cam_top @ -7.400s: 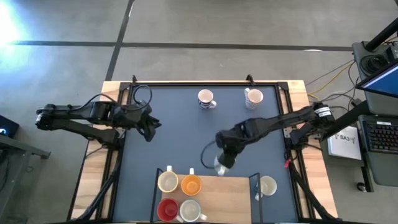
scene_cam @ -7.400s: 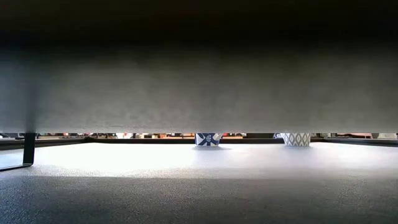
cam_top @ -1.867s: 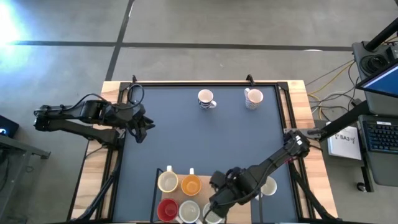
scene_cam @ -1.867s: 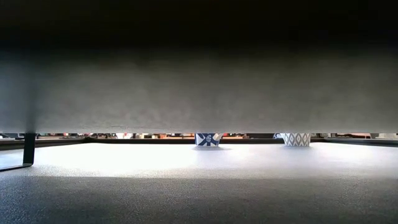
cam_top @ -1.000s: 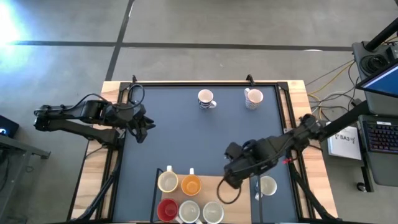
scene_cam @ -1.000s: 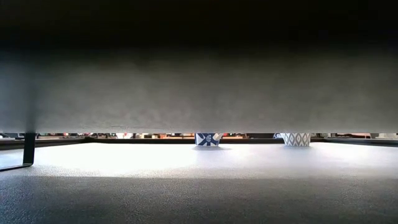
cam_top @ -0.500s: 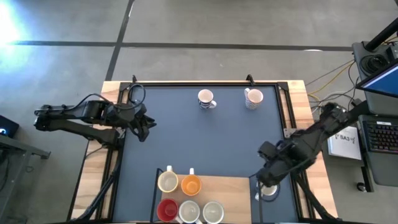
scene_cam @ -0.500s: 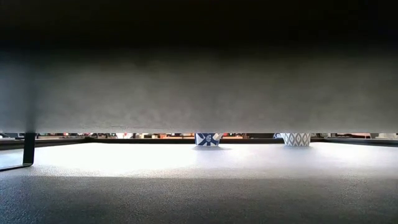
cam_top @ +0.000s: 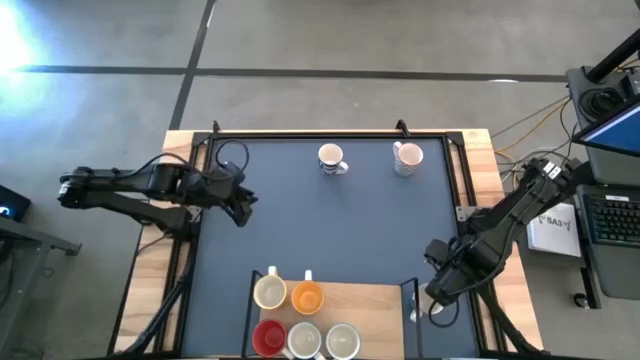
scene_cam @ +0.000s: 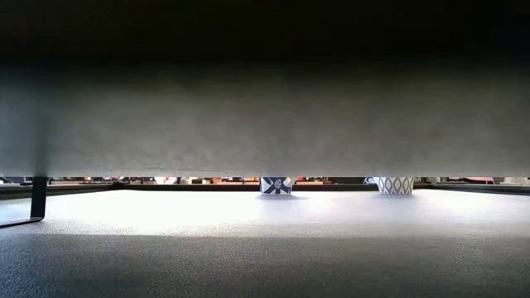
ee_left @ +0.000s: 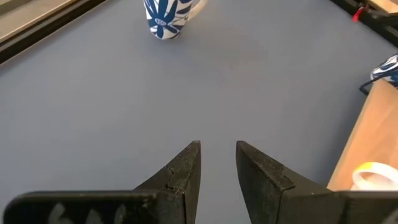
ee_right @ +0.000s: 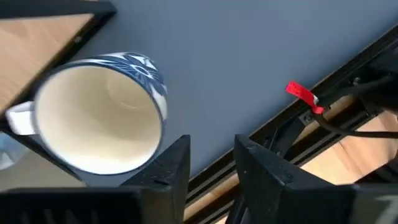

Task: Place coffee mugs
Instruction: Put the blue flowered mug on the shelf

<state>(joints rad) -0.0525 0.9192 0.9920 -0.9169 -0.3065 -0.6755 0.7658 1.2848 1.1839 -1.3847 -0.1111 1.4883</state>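
Observation:
Five mugs stand on the raised wooden board (cam_top: pixel 370 305): cream (cam_top: pixel 270 292), orange (cam_top: pixel 307 297), red (cam_top: pixel 268 338) and two white (cam_top: pixel 304 341) (cam_top: pixel 342 341). Two patterned mugs (cam_top: pixel 332 158) (cam_top: pixel 407 157) stand at the far edge. A blue-patterned mug (ee_right: pixel 99 130) stands on the mat right of the board. My right gripper (ee_right: pixel 211 158) hovers over it, open, with the mug beside its fingers, not between them; it hides most of the mug in the high view (cam_top: pixel 440 290). My left gripper (cam_top: pixel 240 205) waits at the left edge, narrowly open (ee_left: pixel 217 155) and empty.
The board stands on black legs (scene_cam: pixel 38 199), and its underside (scene_cam: pixel 265 116) fills most of the low view. The two far mugs show beneath it (scene_cam: pixel 277 185) (scene_cam: pixel 395 185). The black table frame with a red tag (ee_right: pixel 301 94) runs close by my right gripper.
My right gripper has gone from over the board's far edge toward the table's right edge and now hangs over the blue-patterned mug beside the board. My left gripper has barely moved. A white mug has been set down on the board.

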